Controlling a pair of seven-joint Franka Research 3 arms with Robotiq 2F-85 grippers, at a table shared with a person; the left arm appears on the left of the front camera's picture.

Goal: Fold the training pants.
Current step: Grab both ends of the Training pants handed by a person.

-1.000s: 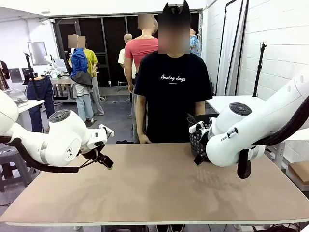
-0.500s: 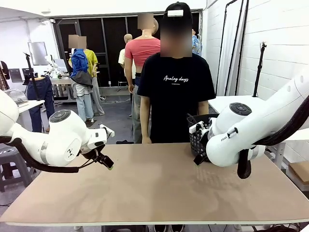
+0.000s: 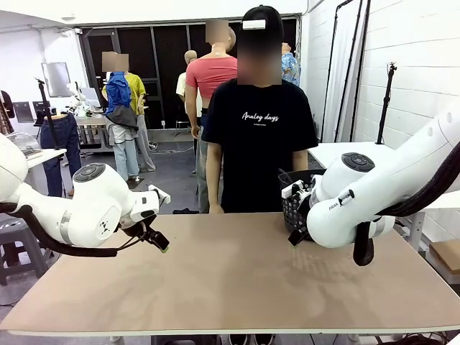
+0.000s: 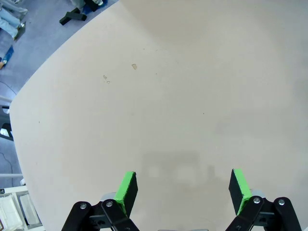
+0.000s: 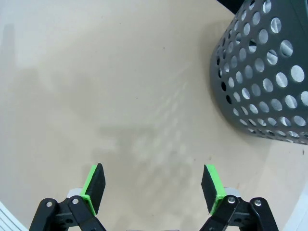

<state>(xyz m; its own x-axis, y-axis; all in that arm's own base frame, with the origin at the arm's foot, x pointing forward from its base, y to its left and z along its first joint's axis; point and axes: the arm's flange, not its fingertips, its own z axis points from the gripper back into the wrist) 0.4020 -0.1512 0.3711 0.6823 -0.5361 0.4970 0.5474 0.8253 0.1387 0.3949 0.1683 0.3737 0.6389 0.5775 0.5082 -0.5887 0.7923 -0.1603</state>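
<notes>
The training pants are out of view. My left gripper (image 3: 159,243) hovers low over the left part of the tan table (image 3: 230,280); in the left wrist view it (image 4: 182,185) is open, with bare tabletop between its green pads (image 4: 126,191). Over the table's right part, my right gripper (image 3: 293,237) sits close to the black mesh basket (image 3: 296,195). In the right wrist view it (image 5: 155,186) is open above bare table, and the basket (image 5: 262,72) stands ahead to the upper right.
A person in a black T-shirt (image 3: 257,136) stands at the far edge of the table, arms hanging down. The table's left edge and the floor beyond (image 4: 29,43) show in the left wrist view. A white table (image 3: 338,152) stands behind the basket.
The person has shifted slightly at the far edge. Both arms and grippers have stayed still.
</notes>
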